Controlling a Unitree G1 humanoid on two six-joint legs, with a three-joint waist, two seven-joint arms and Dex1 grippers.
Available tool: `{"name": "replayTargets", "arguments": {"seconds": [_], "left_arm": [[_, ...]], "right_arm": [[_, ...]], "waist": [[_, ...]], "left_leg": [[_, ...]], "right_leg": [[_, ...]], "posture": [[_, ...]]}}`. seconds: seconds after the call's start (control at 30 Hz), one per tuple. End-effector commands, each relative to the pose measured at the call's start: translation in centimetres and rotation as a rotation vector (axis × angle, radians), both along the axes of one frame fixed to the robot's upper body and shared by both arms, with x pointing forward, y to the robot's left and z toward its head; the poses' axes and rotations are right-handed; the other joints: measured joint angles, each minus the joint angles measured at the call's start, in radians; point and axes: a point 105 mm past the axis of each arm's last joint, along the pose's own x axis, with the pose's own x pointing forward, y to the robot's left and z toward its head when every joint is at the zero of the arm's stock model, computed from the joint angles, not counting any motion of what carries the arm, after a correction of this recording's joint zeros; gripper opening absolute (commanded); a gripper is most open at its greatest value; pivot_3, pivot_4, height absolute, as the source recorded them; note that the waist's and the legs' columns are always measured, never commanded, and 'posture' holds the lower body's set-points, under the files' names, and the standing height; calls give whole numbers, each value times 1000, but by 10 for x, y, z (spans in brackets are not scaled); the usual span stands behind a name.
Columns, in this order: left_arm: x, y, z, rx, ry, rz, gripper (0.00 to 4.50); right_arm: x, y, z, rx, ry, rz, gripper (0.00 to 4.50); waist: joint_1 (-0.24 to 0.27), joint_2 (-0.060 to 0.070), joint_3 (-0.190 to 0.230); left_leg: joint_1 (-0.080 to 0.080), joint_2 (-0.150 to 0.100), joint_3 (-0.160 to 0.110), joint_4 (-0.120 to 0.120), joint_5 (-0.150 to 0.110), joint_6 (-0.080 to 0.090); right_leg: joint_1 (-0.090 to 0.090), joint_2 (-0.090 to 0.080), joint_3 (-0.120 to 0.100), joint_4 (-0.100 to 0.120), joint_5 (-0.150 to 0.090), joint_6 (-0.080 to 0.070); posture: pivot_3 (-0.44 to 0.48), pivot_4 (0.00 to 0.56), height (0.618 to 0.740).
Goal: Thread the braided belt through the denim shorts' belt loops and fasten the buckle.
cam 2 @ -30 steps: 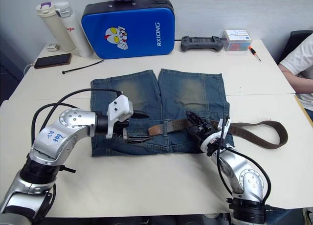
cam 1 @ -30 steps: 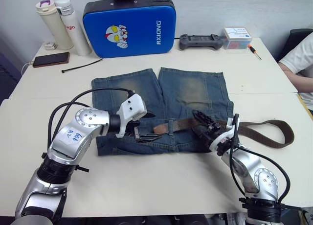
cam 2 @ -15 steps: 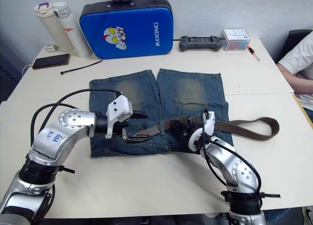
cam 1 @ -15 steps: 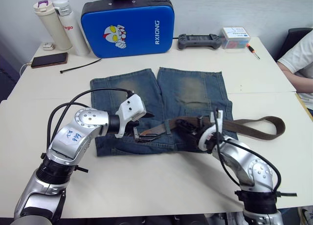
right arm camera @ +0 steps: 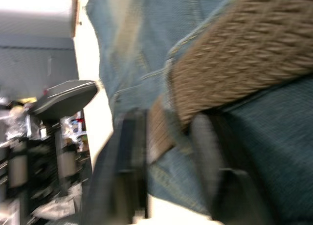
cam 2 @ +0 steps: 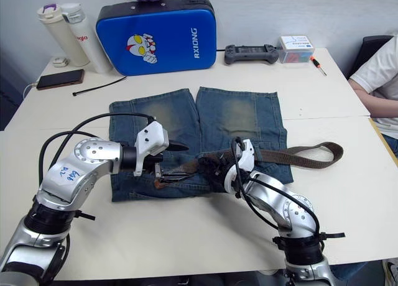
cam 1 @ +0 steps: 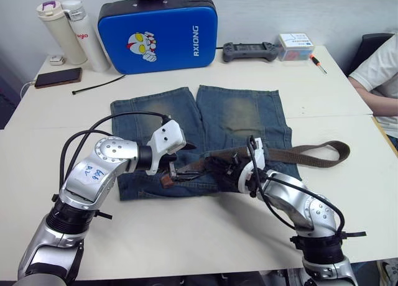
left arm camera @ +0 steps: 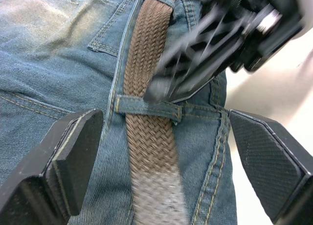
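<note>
The denim shorts [cam 1: 242, 112] lie flat on the white table, waistband toward me. The braided belt [cam 1: 298, 152] runs along the waistband and trails off to the right in a folded loop. In the left wrist view the belt [left arm camera: 149, 63] passes under one of the belt loops [left arm camera: 146, 107]. My left gripper [cam 1: 177, 168] is open, its fingers [left arm camera: 63, 171] straddling that loop and the belt. My right gripper [cam 1: 219, 168] is at the middle of the waistband, shut on the belt [right arm camera: 234, 73], close to the left gripper. The buckle is hidden.
A blue padded case [cam 1: 155, 31], two bottles [cam 1: 53, 25], a phone [cam 1: 53, 79] and a black cable tie [cam 1: 96, 84] sit at the back left. A game controller [cam 1: 250, 50], small box [cam 1: 295, 45] and screwdriver [cam 1: 317, 63] are back right. A person's arm [cam 1: 376, 68] rests at the right edge.
My right gripper has slid left along the waistband, pulling the belt with it. The belt's tip has come out further left, and the trailing loop on the right is shorter. The left arm has held still.
</note>
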Motion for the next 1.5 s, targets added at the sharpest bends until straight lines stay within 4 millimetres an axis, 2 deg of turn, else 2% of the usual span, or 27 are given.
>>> {"name": "replayTargets", "arguments": {"seconds": [0.03,0.07,0.13,0.2,0.3,0.4,0.53,0.63,0.73,0.83,0.9,0.93,0.97,1.07,1.1,1.13,1.2,1.27,1.5], "left_arm": [[-3,3,5,41,-49,-37,4500],[-4,6,4,55,-55,-41,4500],[-6,10,2,80,-71,-54,4500],[-7,14,3,88,-86,-58,4500],[-7,21,4,94,-101,-43,4500],[-8,26,6,100,-113,-34,4500],[-12,32,8,105,-112,-36,4500],[-12,35,8,113,-110,-31,4500],[-14,35,8,116,-109,-33,4500],[-14,35,8,112,-107,-30,4500],[-13,35,8,110,-107,-29,4500],[-13,34,8,108,-107,-29,4500],[-14,34,8,105,-106,-29,4500],[-12,31,7,93,-104,-31,4500],[-11,28,7,86,-105,-34,4500],[-10,26,7,81,-106,-37,4500],[-8,17,5,69,-113,-47,4500],[-5,9,4,64,-126,-53,4500],[9,-25,1,57,-221,-75,4500]], "right_arm": [[-11,-20,30,-70,-193,47,3256],[-14,-25,32,-116,-227,69,3790],[-19,-32,41,-196,-307,131,4467],[-29,-35,50,-314,-416,238,4467],[-45,-31,59,-474,-677,396,4467],[-55,-39,30,-758,-726,611,4467],[-51,-52,4,-1065,-836,815,4467],[-38,-57,-15,-1175,-855,874,4467],[-14,-63,-31,-1277,-849,813,4467],[-4,-73,-34,-1308,-821,783,3801],[-2,-80,-32,-1316,-813,775,2990],[-1,-86,-31,-1334,-814,784,2390],[0,-95,-30,-1363,-813,787,2142],[8,-132,-23,-1467,-823,826,909],[13,-148,-20,-1509,-824,839,266],[15,-158,-17,-1534,-825,850,108],[19,-178,-14,-1575,-812,882,108],[21,-185,-12,-1574,-810,895,108],[23,-174,-15,-1504,-836,907,108]], "waist": [[1,0,0],[2,0,0],[5,0,0],[6,0,0],[4,0,0],[7,0,0],[17,-1,1],[25,-1,1],[26,-2,1],[28,-2,1],[29,-2,1],[29,-2,1],[29,-2,1],[46,-2,1],[49,-2,1],[53,-2,1],[56,-2,1],[58,-2,1],[47,-2,1]], "left_leg": [[0,0,0,0,0,0],[0,0,0,0,0,0],[-1,0,0,0,0,1],[0,0,0,0,0,2],[-1,1,0,0,-1,2],[-1,1,0,-1,-1,3],[-2,0,0,2,-2,4],[-1,0,0,3,-2,3],[-2,0,0,3,-1,2],[-2,0,0,3,-1,2],[-2,0,0,3,-1,2],[-2,0,0,3,-1,2],[-2,0,0,4,-1,2],[-2,0,0,4,-1,2],[-2,-1,0,4,-2,2],[-2,-1,1,5,-2,3],[-2,-2,0,6,-2,3],[-1,-2,0,7,-2,4],[-2,-1,1,6,-2,3]], "right_leg": [[0,0,0,0,0,0],[0,0,0,0,0,0],[1,0,0,-1,0,0],[1,0,0,-3,0,0],[1,0,-1,-5,0,0],[1,0,-1,-5,0,0],[2,0,-1,-7,0,0],[1,0,-1,-7,0,0],[1,-1,0,-7,0,0],[1,-1,0,-6,0,0],[1,-1,-1,-6,0,0],[1,-1,-1,-6,0,0],[1,-1,-1,-6,0,0],[2,-1,-1,-6,0,0],[2,-1,-1,-7,0,0],[2,-1,-1,-7,0,0],[4,-2,-1,-7,0,0],[4,-2,-1,-8,0,1],[3,0,-1,-8,0,1]], "posture": [[0,150,740],[0,150,740],[0,150,740],[0,150,740],[0,150,740],[0,150,740],[0,150,740],[0,150,740],[0,150,740],[0,150,740],[0,150,740],[0,150,740],[0,150,740],[0,150,740],[0,150,740],[0,150,740],[0,150,740],[0,150,740],[0,150,740]]}}
